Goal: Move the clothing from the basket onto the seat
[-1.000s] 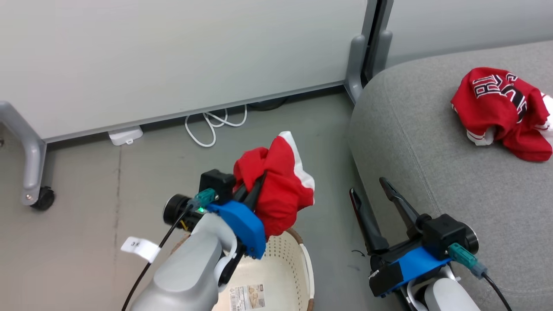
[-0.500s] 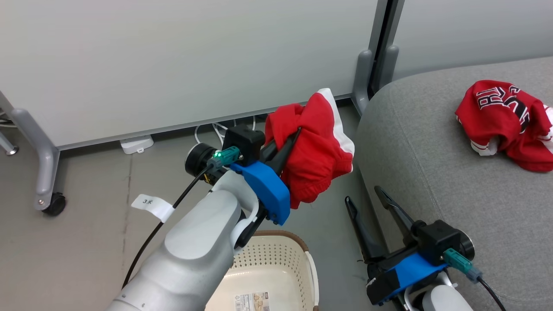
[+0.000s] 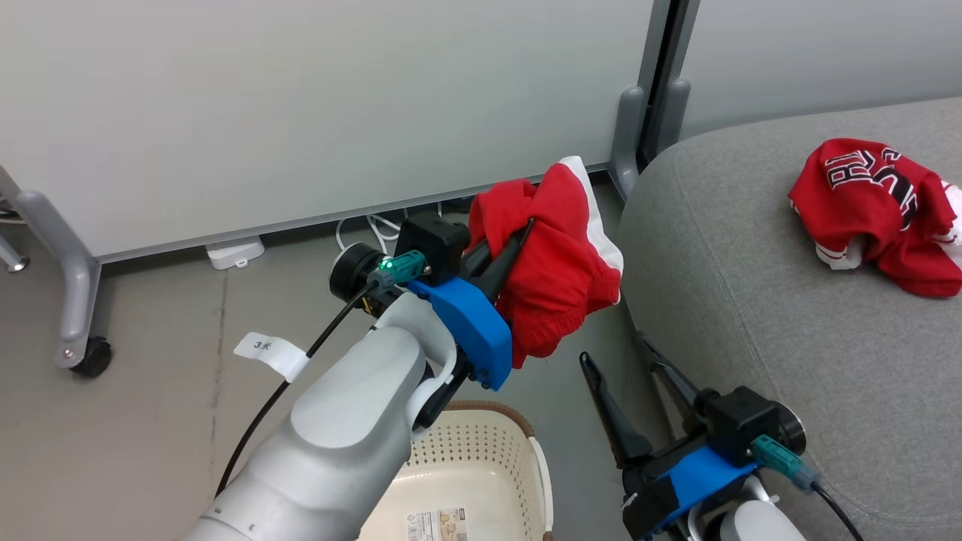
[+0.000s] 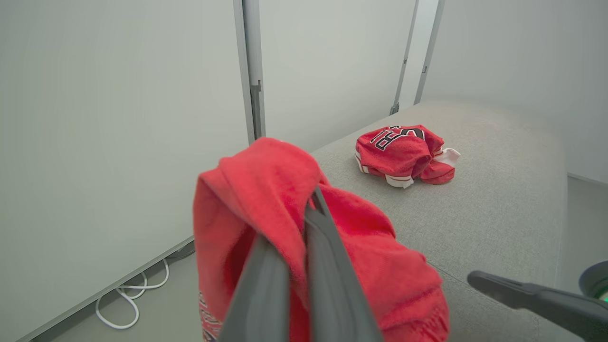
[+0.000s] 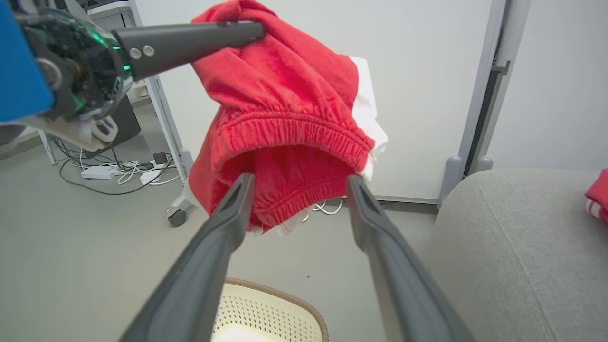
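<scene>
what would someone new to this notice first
A red garment bunched in the shut left end effector, hanging in the air between the basket and the grey seat. Next, a crumpled red jersey lying on the seat at the head view's right. The right end effector is open, low beside the seat's edge.

The scene is lit brightly and evenly by diffuse light; no glare is seen on the pale wall panels [image 3: 301, 113]. Only a faint, soft shadow is cast under the jersey [image 3: 879, 203] on the seat [image 3: 751, 300]. In the left wrist view, the fingers [image 4: 332, 285] of the left gripper [image 4: 309, 203] and the red garment [image 4: 247, 190] near the lens are rendered blurred. In the right wrist view, the panel post [image 5: 494, 95] is shown leaning through wide-angle distortion.
</scene>
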Robot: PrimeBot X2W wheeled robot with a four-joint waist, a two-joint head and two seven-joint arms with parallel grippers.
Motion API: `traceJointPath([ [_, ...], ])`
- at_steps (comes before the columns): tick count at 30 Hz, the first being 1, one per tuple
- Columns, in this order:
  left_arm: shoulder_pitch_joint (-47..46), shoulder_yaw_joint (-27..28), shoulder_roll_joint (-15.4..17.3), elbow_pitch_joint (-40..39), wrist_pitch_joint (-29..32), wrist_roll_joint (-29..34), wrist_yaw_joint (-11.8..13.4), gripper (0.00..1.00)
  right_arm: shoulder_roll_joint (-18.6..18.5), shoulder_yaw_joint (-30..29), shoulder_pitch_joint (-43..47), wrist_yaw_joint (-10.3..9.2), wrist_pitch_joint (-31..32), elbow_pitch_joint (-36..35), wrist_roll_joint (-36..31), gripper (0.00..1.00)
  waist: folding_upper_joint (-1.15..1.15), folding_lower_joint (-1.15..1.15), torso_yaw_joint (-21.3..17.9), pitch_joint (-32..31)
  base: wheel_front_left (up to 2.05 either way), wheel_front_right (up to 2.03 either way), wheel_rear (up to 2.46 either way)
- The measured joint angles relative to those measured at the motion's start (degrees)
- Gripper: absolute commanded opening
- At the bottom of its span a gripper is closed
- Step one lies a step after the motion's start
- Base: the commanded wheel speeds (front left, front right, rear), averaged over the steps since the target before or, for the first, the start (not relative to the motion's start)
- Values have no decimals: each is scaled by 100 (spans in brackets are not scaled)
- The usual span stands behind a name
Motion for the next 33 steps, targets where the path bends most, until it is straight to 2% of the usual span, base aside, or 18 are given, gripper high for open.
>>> traceJointPath([
  [9,-18,-43,0,82,-16,-43,1,0,0,583,-279,0,229,118,427,100,0,0,-2,52,0,0,0],
  [19,-41,-219,-1,-11,-27,-214,8,0,1,1098,-1031,0,420,858,1006,100,0,0,33,67,0,0,0],
  [27,-56,-404,0,-121,-26,-387,58,0,2,1222,-1557,0,152,1680,1277,100,0,0,125,60,0,0,0],
  [33,-88,-553,-1,-179,-25,-508,92,0,1,1318,-1967,0,-93,2209,1213,100,0,0,144,53,0,0,0],
])
